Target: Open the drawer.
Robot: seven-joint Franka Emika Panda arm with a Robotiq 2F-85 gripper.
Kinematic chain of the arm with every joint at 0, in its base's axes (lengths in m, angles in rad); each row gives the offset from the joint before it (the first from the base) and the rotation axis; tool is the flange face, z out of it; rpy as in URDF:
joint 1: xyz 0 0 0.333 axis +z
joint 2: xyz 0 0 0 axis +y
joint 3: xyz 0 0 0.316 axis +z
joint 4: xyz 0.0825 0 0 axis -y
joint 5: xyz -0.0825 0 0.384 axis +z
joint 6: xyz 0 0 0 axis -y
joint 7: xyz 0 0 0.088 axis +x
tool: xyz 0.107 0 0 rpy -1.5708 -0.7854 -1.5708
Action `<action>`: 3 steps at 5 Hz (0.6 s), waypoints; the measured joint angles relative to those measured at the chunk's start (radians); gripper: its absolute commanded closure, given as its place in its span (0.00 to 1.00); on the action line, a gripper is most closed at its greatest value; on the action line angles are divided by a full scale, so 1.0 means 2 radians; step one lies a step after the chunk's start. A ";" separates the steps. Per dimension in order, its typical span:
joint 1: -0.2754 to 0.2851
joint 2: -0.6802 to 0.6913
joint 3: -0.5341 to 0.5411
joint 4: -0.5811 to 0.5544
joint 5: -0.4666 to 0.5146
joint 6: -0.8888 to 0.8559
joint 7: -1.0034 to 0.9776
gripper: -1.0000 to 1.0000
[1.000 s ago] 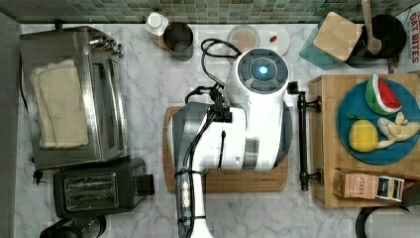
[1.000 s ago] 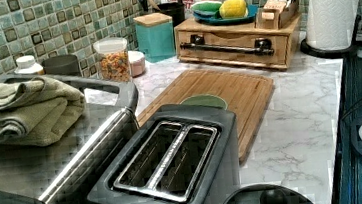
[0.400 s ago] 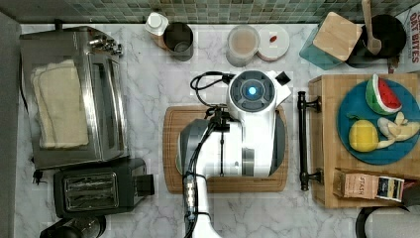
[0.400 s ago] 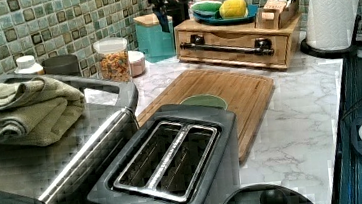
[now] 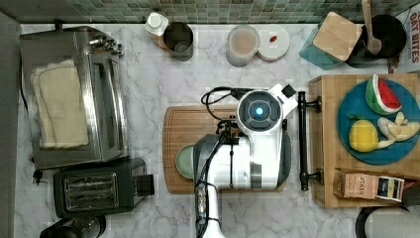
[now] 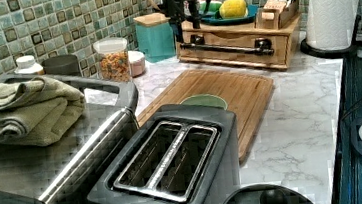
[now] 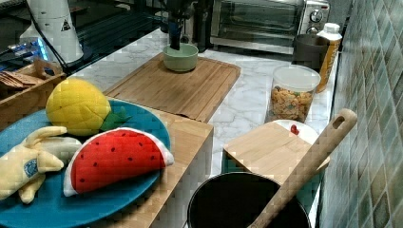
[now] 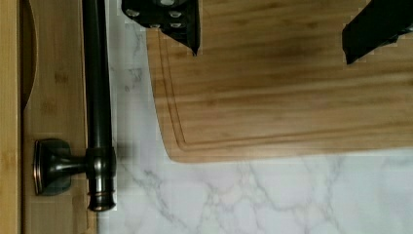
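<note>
The drawer [image 6: 233,39] is the light-bamboo front of a wooden box, and it sits flush with the box in the left view. Its long black bar handle [image 6: 224,49] [image 5: 302,144] [image 8: 97,73] rests on two brackets. My gripper [image 6: 189,23] [image 8: 272,44] hangs open, above and just in front of the handle's end at the left view's left. In the wrist view both black fingers [image 8: 180,24] stand wide apart over the cutting board [image 8: 272,97], beside the bar and not touching it. In the top view the white wrist [image 5: 260,111] covers the gripper.
A green bowl [image 5: 184,161] sits on the cutting board [image 5: 198,129]. A blue plate [image 5: 356,148] of toy fruit and a tea box [image 5: 369,184] rest on the wooden box. A teal canister [image 6: 155,36], jars, toaster [image 5: 101,187] and toaster oven [image 5: 74,94] ring the counter.
The arm has swung toward the top view's right, nearer the drawer handle. In the left view the gripper has come down into sight above the handle's end.
</note>
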 measured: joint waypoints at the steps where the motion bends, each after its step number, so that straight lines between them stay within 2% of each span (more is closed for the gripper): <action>1: -0.003 -0.008 -0.011 -0.018 -0.004 0.014 -0.054 0.00; 2: 0.002 -0.009 -0.042 -0.021 -0.005 0.026 -0.108 0.00; 3: -0.010 -0.006 -0.062 -0.021 -0.004 0.037 -0.124 0.00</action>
